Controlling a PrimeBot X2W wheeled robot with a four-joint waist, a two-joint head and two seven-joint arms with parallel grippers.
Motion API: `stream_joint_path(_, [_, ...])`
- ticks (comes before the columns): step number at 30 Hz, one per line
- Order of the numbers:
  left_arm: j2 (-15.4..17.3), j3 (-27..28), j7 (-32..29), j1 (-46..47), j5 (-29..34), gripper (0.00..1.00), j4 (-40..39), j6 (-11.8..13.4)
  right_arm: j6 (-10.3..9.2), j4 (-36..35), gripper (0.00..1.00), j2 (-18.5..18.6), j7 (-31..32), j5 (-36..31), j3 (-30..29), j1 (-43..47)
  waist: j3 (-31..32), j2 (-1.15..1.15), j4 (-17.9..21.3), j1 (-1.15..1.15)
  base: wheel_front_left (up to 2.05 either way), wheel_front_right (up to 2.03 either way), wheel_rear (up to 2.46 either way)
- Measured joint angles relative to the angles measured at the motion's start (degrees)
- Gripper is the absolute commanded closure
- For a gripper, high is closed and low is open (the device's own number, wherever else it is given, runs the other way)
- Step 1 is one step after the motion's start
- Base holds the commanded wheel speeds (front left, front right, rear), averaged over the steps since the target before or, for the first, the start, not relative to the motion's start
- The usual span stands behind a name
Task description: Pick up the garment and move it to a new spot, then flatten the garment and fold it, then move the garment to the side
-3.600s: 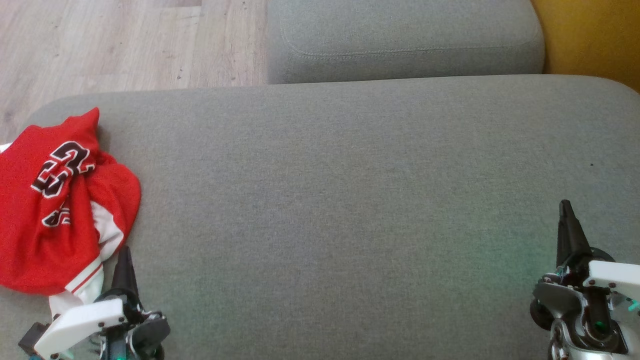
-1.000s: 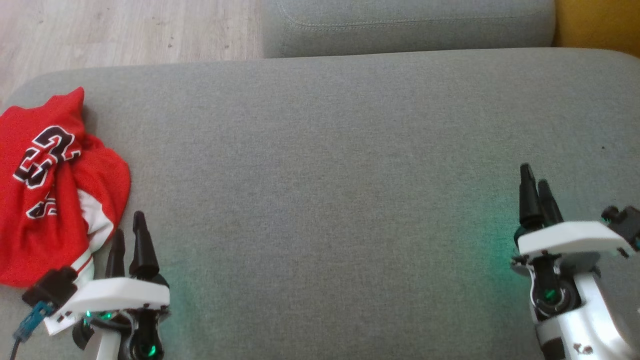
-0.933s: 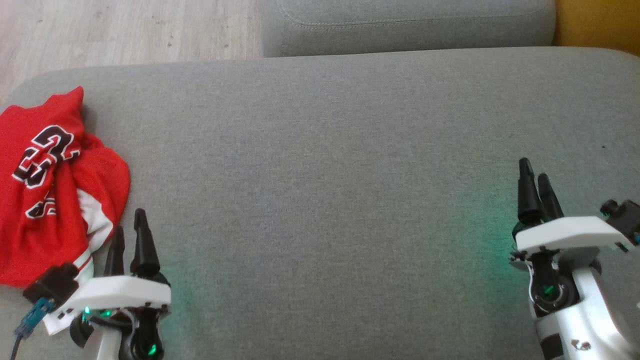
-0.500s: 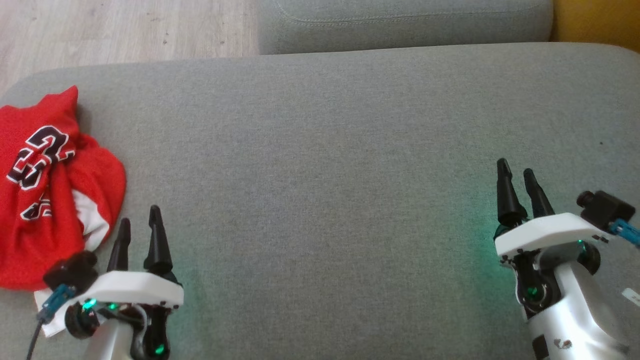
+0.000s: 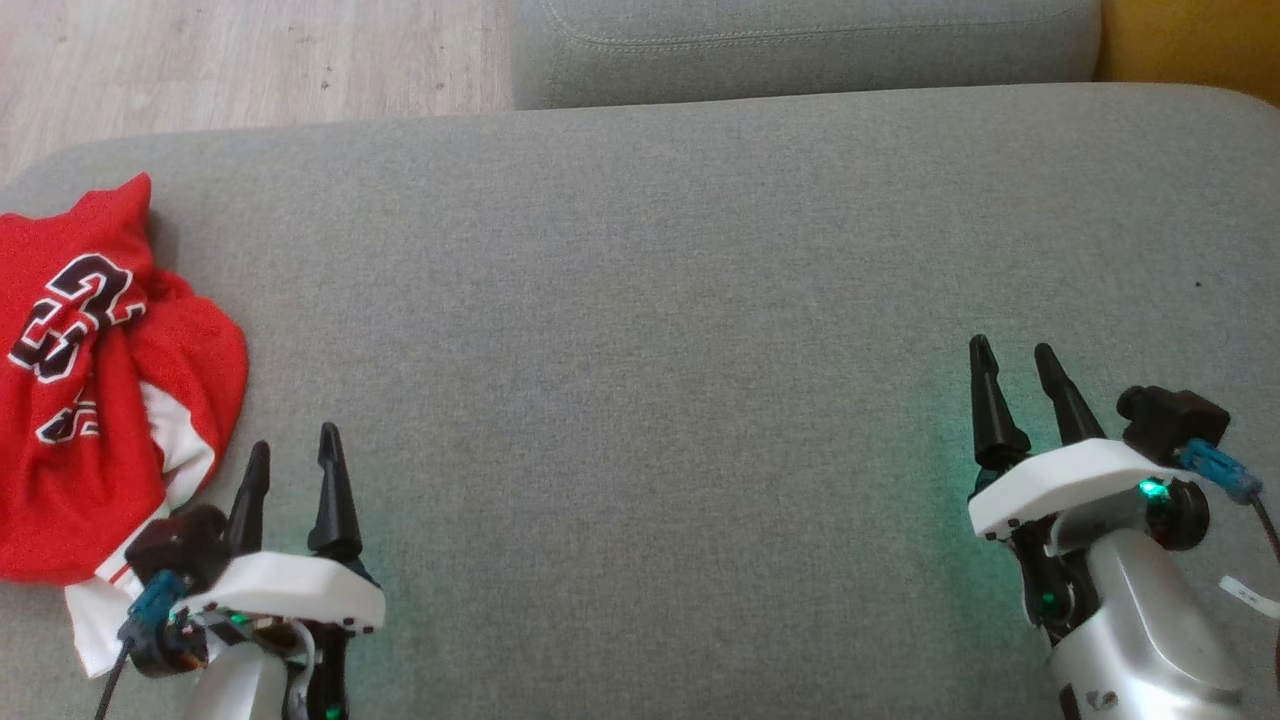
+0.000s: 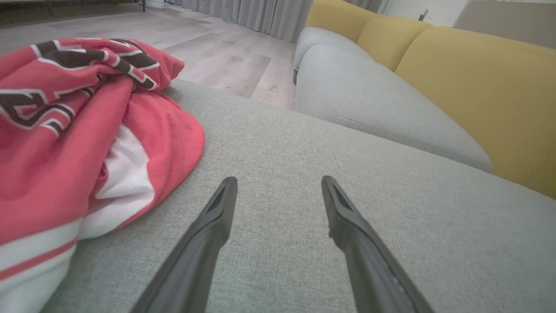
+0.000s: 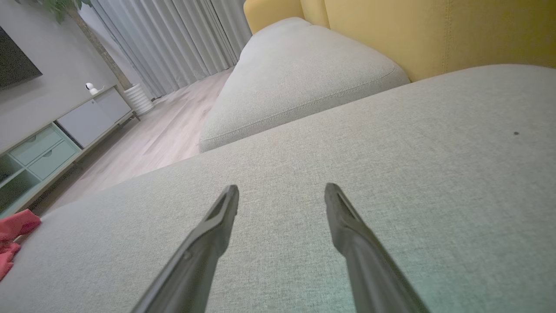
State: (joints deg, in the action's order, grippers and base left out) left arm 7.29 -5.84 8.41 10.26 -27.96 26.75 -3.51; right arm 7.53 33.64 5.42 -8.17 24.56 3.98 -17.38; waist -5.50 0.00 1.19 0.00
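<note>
1. At the left end of the grey sofa seat (image 5: 640, 280), the garment (image 5: 100, 400) lies in a crumpled heap that reaches the cushion's left edge.
2. The left gripper (image 5: 293, 437) sits just beside the heap's near right corner. Its fingers (image 6: 215, 226) are spread wide and hold nothing, and the cloth lies to their left and slightly ahead.
3. The right gripper (image 5: 1010, 345) is well apart from the garment, over bare cushion at the right. Its fingers are likewise spread and empty.
4. The left arm is much the nearer, so the pick-up probably calls for a short swing leftward onto the cloth.
5. The heap's long axis runs roughly away from the robot, from a white striped hem nearest it to a red peak farthest.
6. The garment is limp red fabric in rounded folds, with black numerals outlined in white and a white panel. The seat is a flat, coarse grey weave, bordered by a pale wood floor (image 5: 250, 50).
</note>
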Motion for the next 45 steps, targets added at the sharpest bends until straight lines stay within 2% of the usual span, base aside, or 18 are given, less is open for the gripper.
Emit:
stream_joint_path(21, [-0.8,0.2,3.3,-0.1,13.0,0.0,2.1,2.3,0.0,2.4,0.0,-1.5,-3.6,-18.7,-3.1,0.0,0.2,0.0,0.4,0.0,0.0,0.0,0.0])
stream_joint_path(35, [-2.2,2.2,5.6,-0.2,21.8,0.0,2.7,2.5,0.0,3.9,0.0,-2.3,-5.6,-27.3,-5.8,0.0,0.0,0.0,0.0,0.0,0.0,0.0,0.0])
stream_joint_path(40, [-2.6,2.9,5.9,-0.1,23.0,0.0,2.7,2.5,0.0,3.7,0.0,-2.3,-6.1,-28.3,-5.1,-0.6,-0.5,0.0,-1.5,0.0,0.0,0.0,0.0])
stream_joint_path(45, [-3.4,4.1,5.9,-0.1,22.9,0.0,3.0,2.5,0.0,2.9,0.0,-2.2,-6.2,-27.5,-1.8,-1.3,-1.1,0.0,-5.4,0.0,0.0,0.0,0.0])
